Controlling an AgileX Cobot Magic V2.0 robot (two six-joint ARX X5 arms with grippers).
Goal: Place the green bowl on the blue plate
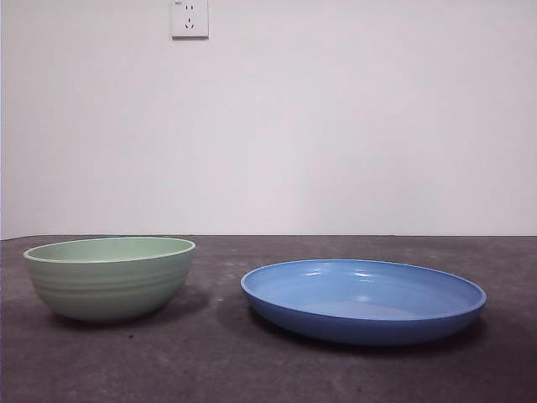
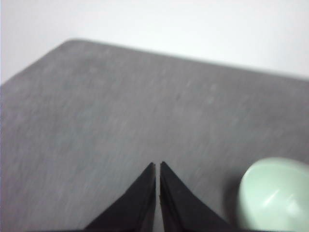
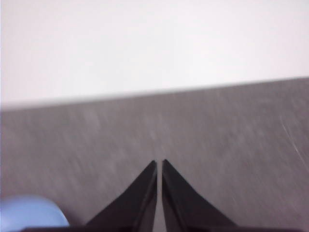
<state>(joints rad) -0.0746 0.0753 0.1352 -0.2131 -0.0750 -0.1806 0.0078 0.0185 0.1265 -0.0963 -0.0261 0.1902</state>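
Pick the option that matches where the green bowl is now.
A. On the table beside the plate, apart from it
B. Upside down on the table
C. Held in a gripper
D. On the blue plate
A: the green bowl sits upright on the table, a gap separating it from the blue plate.

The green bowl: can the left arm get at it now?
Probably yes. The green bowl stands upright and alone, apart from the blue plate, with nothing over it. The left gripper, jaws shut, has it close beside it.
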